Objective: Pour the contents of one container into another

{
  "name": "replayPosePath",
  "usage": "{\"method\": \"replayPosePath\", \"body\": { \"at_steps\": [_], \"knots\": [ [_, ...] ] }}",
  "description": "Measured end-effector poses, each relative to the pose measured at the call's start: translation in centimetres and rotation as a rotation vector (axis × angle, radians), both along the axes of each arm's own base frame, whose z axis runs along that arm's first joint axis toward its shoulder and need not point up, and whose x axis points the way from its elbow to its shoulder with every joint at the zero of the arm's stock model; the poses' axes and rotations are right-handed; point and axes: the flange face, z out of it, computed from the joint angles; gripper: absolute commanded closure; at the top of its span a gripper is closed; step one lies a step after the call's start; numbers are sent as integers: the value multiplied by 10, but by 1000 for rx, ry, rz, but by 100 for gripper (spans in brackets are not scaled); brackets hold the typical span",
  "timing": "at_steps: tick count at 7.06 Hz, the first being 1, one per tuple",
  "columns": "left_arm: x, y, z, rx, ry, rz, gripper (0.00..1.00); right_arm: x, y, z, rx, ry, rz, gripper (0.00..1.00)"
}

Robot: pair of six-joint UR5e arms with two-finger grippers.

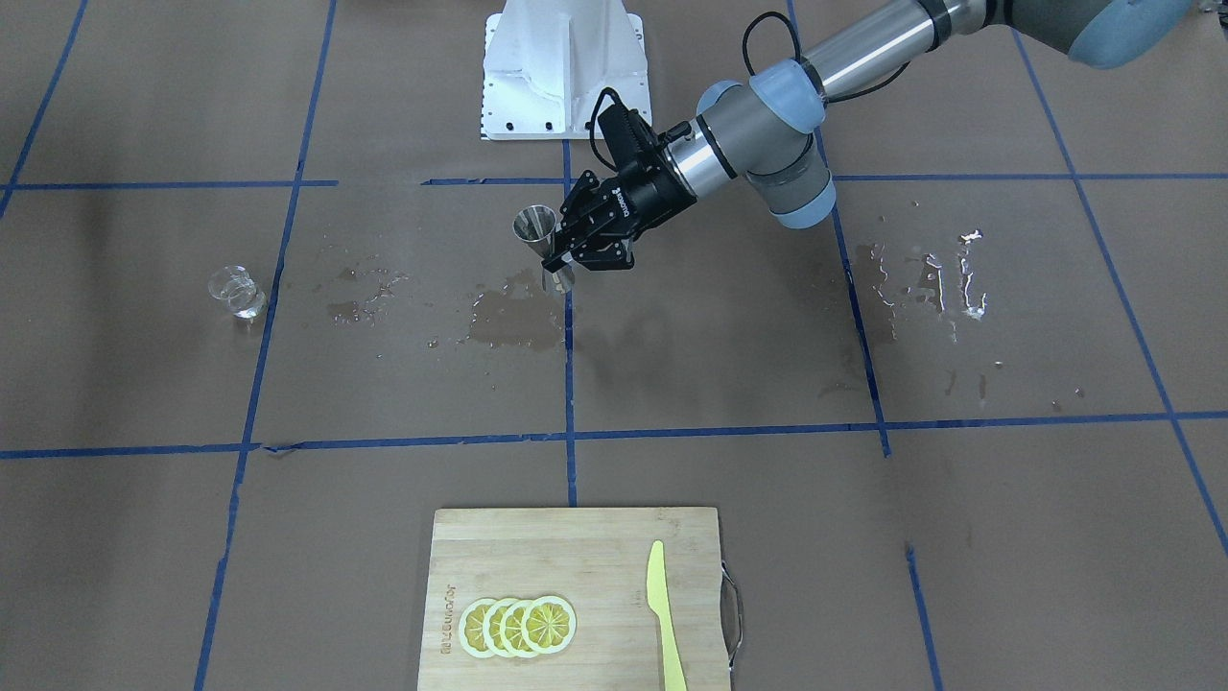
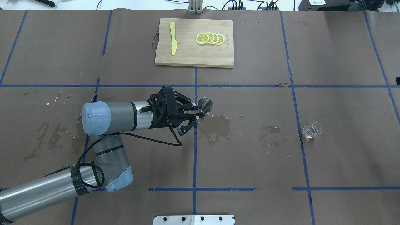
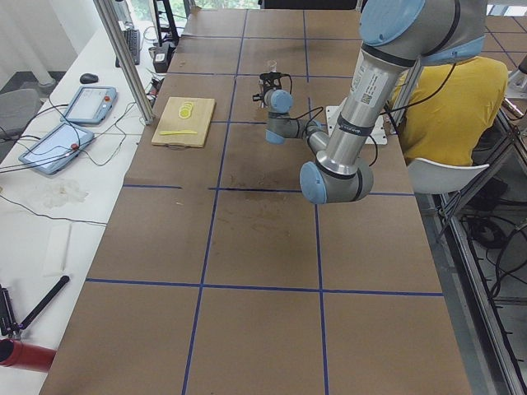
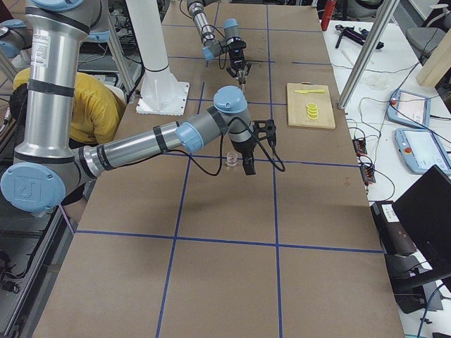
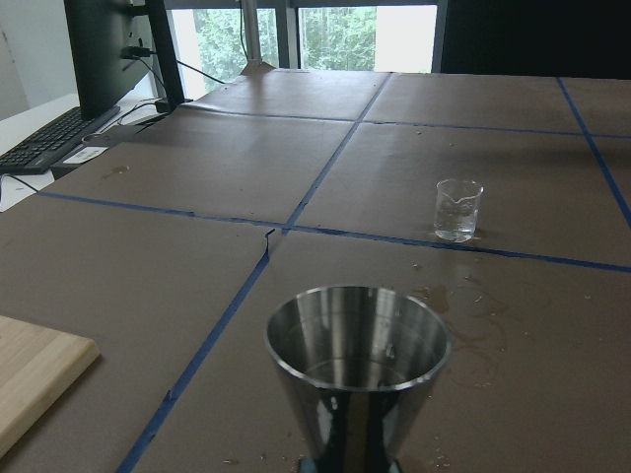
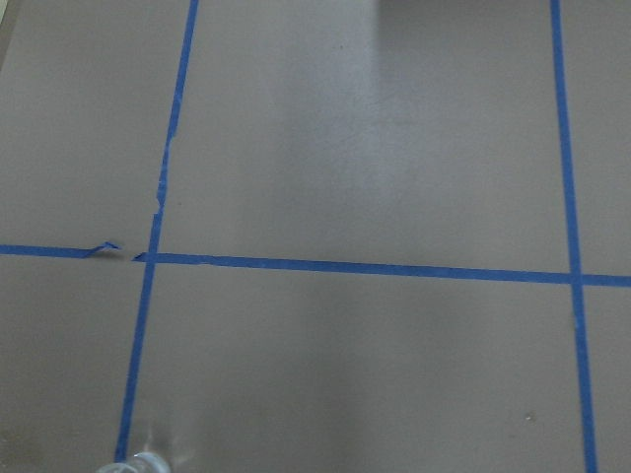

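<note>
My left gripper (image 1: 556,261) is shut on the waist of the steel jigger (image 1: 535,226), which stands upright near the table's middle. Seen from overhead, the gripper (image 2: 200,112) reaches in from the left to the jigger (image 2: 206,104). The left wrist view shows the jigger's open cup (image 5: 357,360) close up. I cannot tell whether its foot touches the table. The clear glass beaker (image 2: 311,129) stands alone on the robot's right (image 1: 236,291), upright (image 5: 458,209). My right gripper (image 4: 246,156) shows only in the exterior right view, beside the beaker (image 4: 230,160); it is open.
A wooden cutting board (image 2: 187,53) with lemon slices (image 2: 210,38) and a yellow knife (image 2: 172,42) lies at the far edge. Wet patches (image 2: 218,125) darken the paper between jigger and beaker. The robot's white base (image 1: 564,72) is behind. A person in yellow (image 3: 449,99) sits beside it.
</note>
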Motion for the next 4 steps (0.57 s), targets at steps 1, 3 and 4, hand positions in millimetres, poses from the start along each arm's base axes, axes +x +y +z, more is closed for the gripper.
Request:
{"method": "replayPosePath", "body": {
  "at_steps": [1, 3, 4],
  "knots": [
    [-2, -2, 0, 8, 2, -2, 100, -30, 8, -19, -24, -2, 23, 0],
    [-2, -4, 3, 5, -1, -7, 100, -87, 28, -43, -27, -5, 114, 0],
    [-1, -5, 5, 2, -4, -8, 100, -110, 41, -43, -1, -10, 156, 0]
  ]
}}
